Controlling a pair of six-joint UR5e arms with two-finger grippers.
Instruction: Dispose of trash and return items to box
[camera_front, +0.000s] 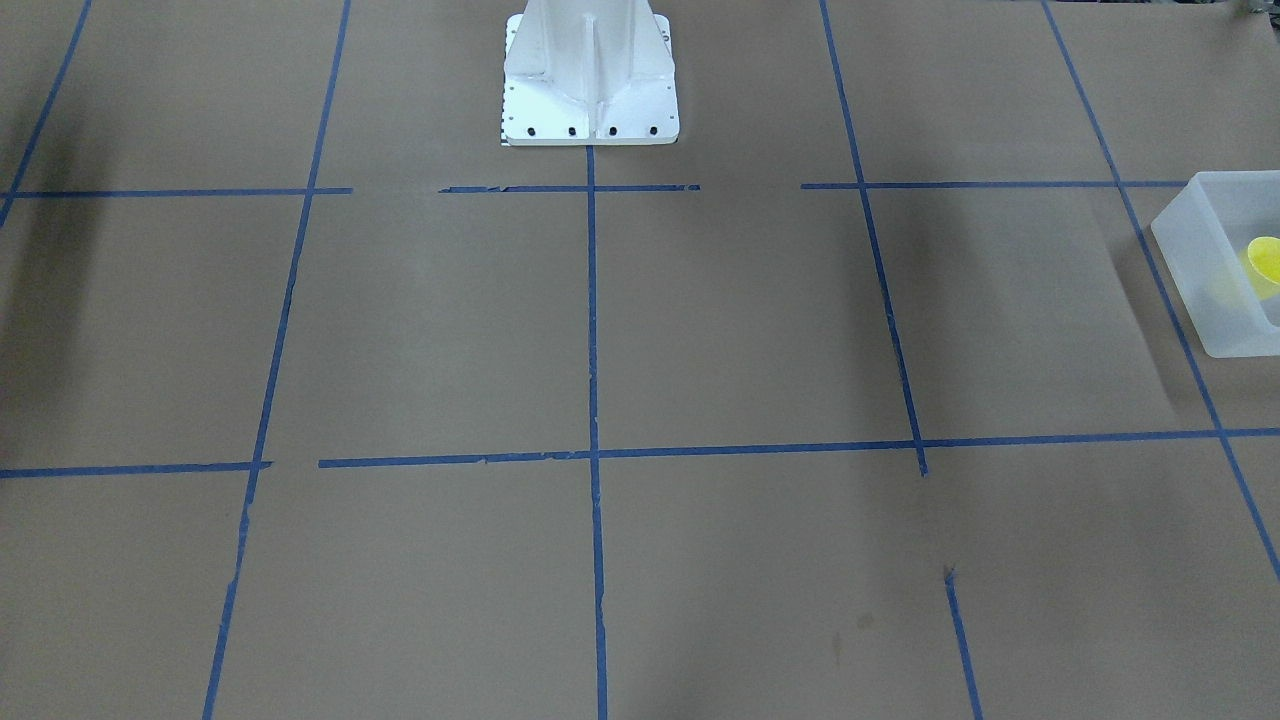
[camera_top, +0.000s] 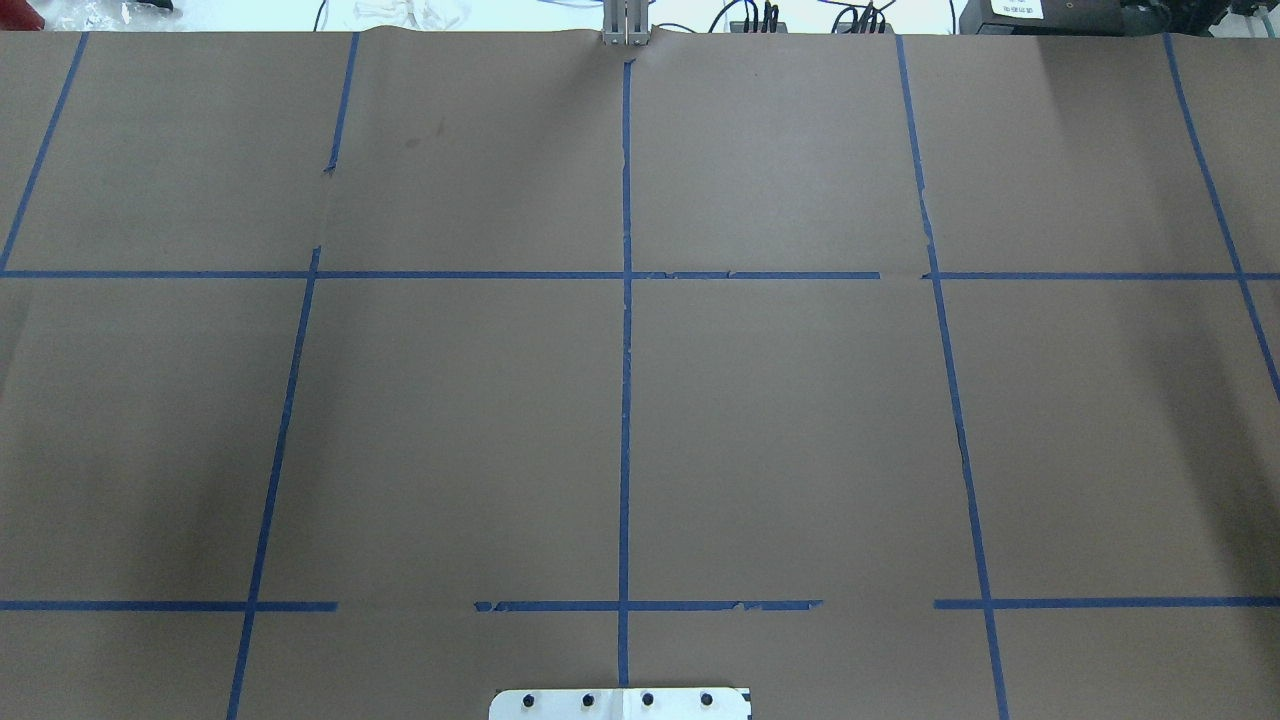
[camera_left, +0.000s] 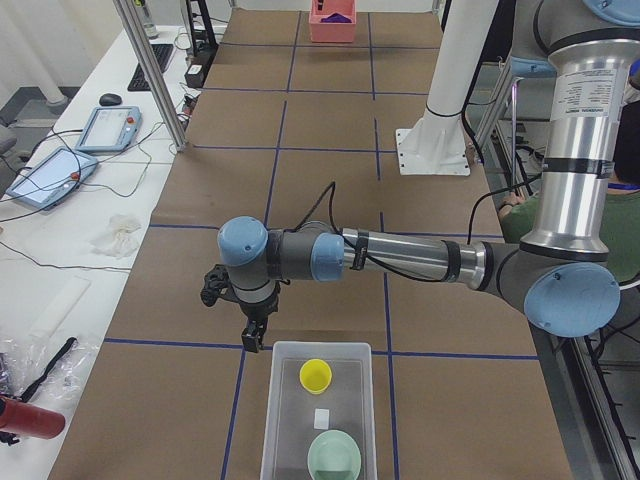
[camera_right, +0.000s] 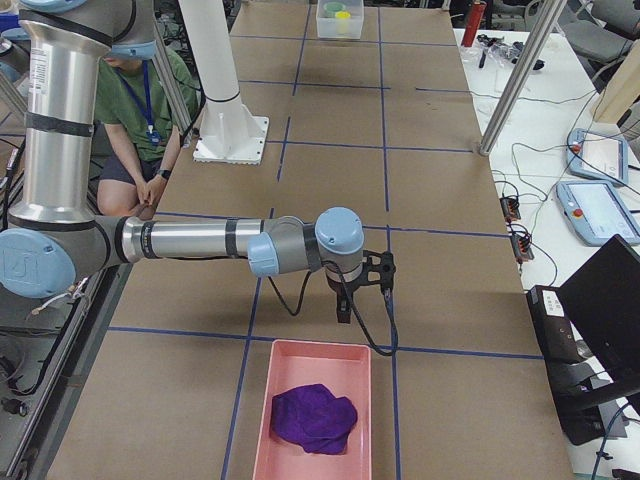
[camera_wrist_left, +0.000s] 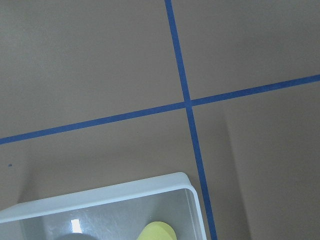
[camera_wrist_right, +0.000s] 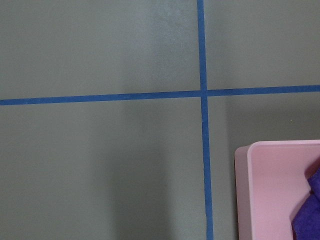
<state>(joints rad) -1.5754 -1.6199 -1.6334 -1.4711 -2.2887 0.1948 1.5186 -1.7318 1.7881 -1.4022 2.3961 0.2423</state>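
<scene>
The frosted white box (camera_left: 276, 420) stands at the table's left end. In it sit the yellow cup (camera_left: 315, 375) and the pale green bowl (camera_left: 334, 456). The box (camera_front: 1205, 290) and cup (camera_front: 1266, 260) also show at the front-facing view's right edge, and the left wrist view shows the box rim (camera_wrist_left: 100, 194) and cup (camera_wrist_left: 157, 232). My left gripper (camera_left: 253, 342) hangs just past the box's far rim, empty-looking; I cannot tell if it is open. My right gripper (camera_right: 343, 312) hangs before a pink tray (camera_right: 262, 410); I cannot tell its state either.
The pink tray holds a crumpled purple cloth (camera_right: 314, 417); both show in the right wrist view, tray (camera_wrist_right: 270, 165) and cloth (camera_wrist_right: 310, 210). The robot's white pedestal (camera_front: 590, 70) stands at mid-table. Blue tape lines grid the brown paper. An operator (camera_right: 135, 110) sits behind the robot.
</scene>
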